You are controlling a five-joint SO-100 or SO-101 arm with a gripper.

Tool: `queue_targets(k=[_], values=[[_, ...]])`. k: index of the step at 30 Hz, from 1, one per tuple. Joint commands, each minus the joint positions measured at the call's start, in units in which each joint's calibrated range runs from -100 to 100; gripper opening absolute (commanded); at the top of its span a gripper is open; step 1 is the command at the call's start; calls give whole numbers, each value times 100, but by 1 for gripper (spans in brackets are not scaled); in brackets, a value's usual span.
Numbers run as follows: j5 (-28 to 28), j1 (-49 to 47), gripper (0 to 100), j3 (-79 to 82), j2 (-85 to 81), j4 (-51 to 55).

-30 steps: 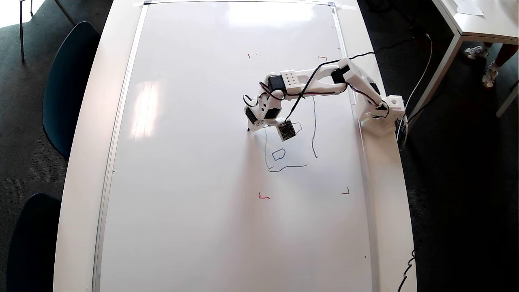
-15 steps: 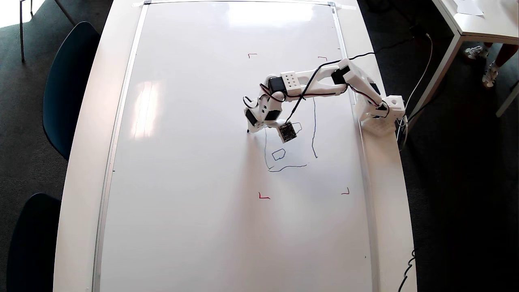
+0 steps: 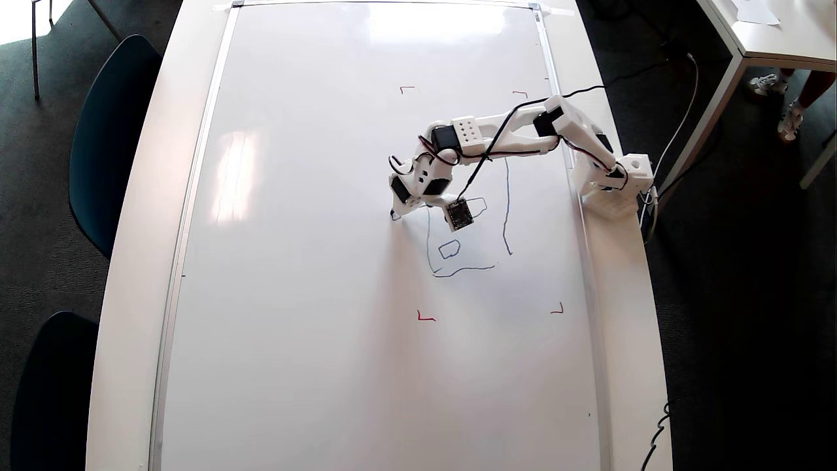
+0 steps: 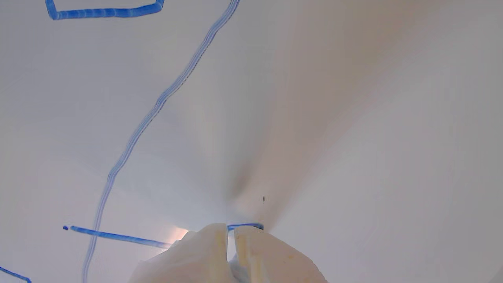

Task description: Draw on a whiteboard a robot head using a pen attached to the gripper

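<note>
I am steering a small white arm that reaches from its base at the right edge of a white bench (image 3: 134, 261) out over a large glossy whiteboard (image 3: 314, 340) lying flat on it. In the overhead view the gripper (image 3: 404, 204) hangs just left of the robot head (image 3: 465, 242), an unfinished blue outline sitting inside four small red corner marks (image 3: 425, 317): a long left side, a wavy bottom edge, a right side, and two small boxes inside. The pen (image 3: 394, 215) shows only as a dark tip at the gripper's lower left, on or just above the board. In the wrist view the two pale fingers (image 4: 204, 255) stand almost together with a thin slit between them, and a short fresh blue stroke (image 4: 244, 226) runs right at their tips; I cannot see the pen shaft there, so I judge that they are clamped on it rather than see it. The step in hand looks like the small box at the outer end of the side stalk, already drawn leftward away from the head's left side. To do it well, I would keep the pressure light and even, travel slowly in straight lines, and keep the wrist angle fixed so the tip neither skips nor digs in. The black cables (image 3: 487, 147) over the arm must not drag through wet ink.
</note>
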Motion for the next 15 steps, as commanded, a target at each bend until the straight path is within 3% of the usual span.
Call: queue_targets(k=[1, 15], values=[[23, 194, 1, 15, -95, 25], [279, 157, 1, 251, -441, 546]])
